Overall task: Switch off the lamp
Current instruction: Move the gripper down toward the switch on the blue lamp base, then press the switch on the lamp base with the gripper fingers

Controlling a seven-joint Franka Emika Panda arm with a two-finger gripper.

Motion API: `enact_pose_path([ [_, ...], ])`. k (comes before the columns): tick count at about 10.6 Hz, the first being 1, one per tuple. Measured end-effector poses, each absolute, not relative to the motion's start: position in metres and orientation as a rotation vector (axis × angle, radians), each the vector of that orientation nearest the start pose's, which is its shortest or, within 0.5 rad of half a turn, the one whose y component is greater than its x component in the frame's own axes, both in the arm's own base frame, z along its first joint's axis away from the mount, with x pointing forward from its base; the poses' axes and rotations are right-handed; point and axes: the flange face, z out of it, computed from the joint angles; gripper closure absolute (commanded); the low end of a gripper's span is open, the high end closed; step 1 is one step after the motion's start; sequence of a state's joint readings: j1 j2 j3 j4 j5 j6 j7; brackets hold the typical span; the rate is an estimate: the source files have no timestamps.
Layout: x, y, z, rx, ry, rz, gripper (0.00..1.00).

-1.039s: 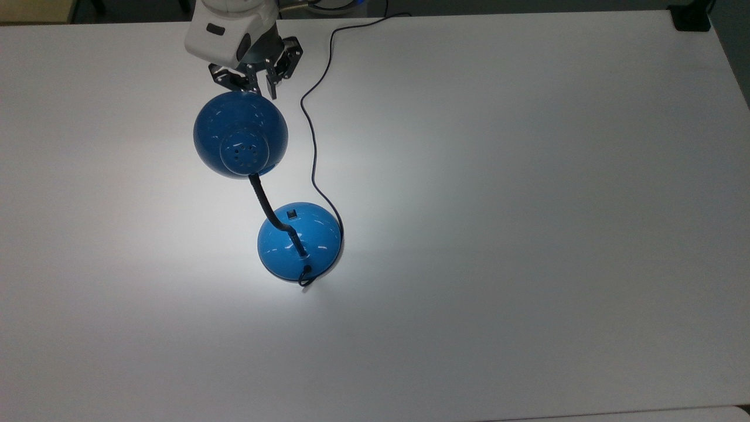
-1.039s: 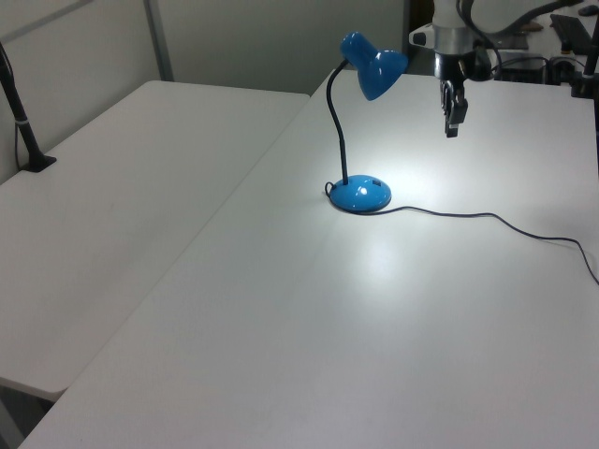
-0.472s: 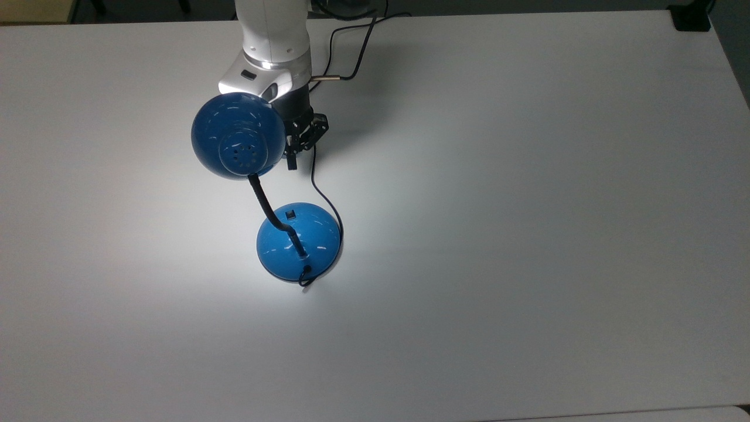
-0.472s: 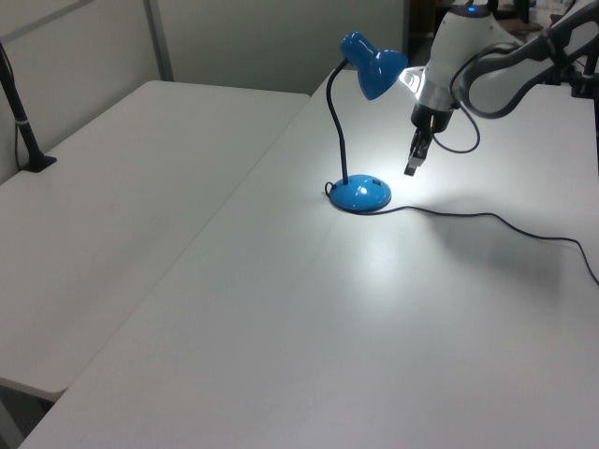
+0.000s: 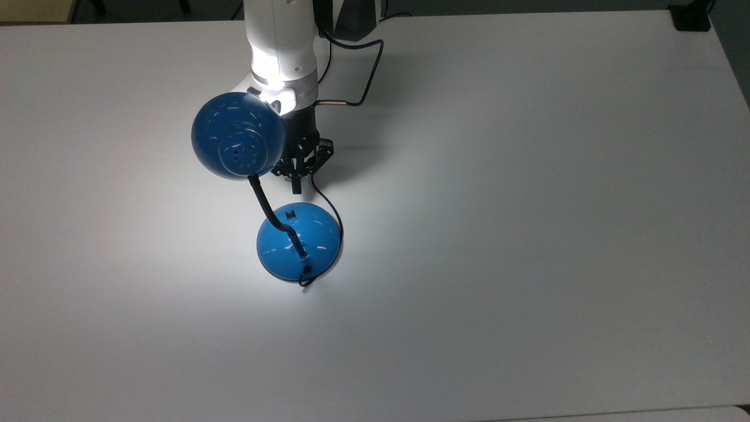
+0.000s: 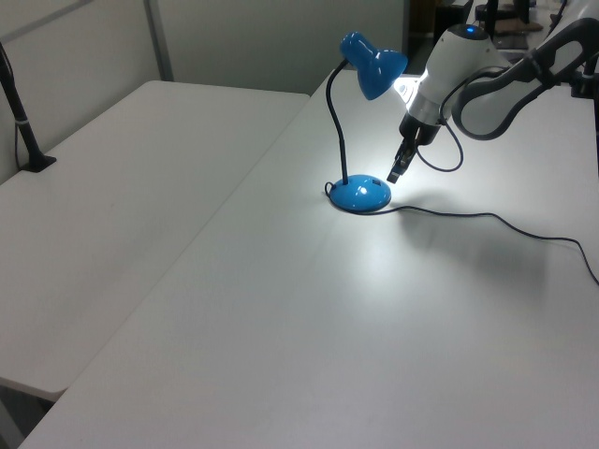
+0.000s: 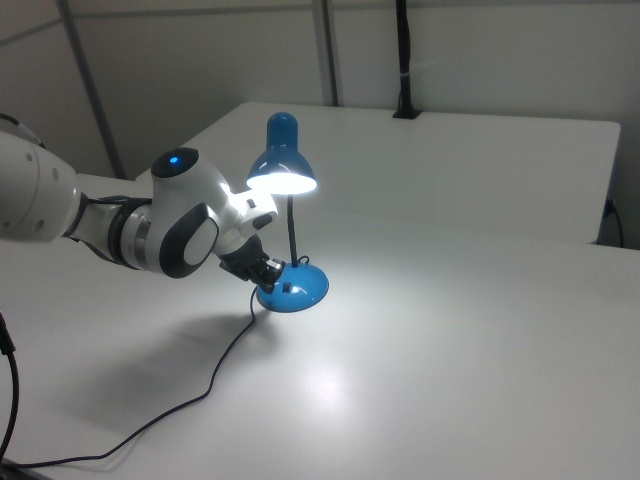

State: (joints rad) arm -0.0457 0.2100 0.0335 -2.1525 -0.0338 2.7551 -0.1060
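The glossy blue lamp is lit and throws a bright patch on the white table (image 5: 527, 234). Its domed shade (image 5: 237, 143) (image 6: 374, 70) (image 7: 283, 170) hangs on a black gooseneck (image 5: 263, 202) over the blue base (image 5: 299, 241) (image 6: 360, 195) (image 7: 293, 286). A small black switch (image 5: 291, 215) sits on the base's far side in the top view. My gripper (image 5: 296, 184) (image 6: 394, 175) (image 7: 268, 272) points down at that side, fingers shut on nothing, its tip just short of the switch and partly under the shade.
The lamp's thin black cord (image 5: 319, 196) (image 6: 487, 217) (image 7: 220, 375) trails from the base past my gripper across the table. A second white table (image 6: 122, 187) adjoins on the left view's left. A black clamp (image 5: 691, 20) grips the far corner.
My arm has come down from beyond the shade towards the lamp base. The gripper tip now hangs close to the switch. The lamp has stayed lit and has not moved.
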Motion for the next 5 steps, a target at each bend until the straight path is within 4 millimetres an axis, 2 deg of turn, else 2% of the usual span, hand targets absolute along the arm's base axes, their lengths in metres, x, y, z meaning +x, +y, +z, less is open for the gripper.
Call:
enact_pose_path([
  [5, 0.6032, -0.0065, 0.3320, -3.092, -0.158, -0.690, 1.00],
])
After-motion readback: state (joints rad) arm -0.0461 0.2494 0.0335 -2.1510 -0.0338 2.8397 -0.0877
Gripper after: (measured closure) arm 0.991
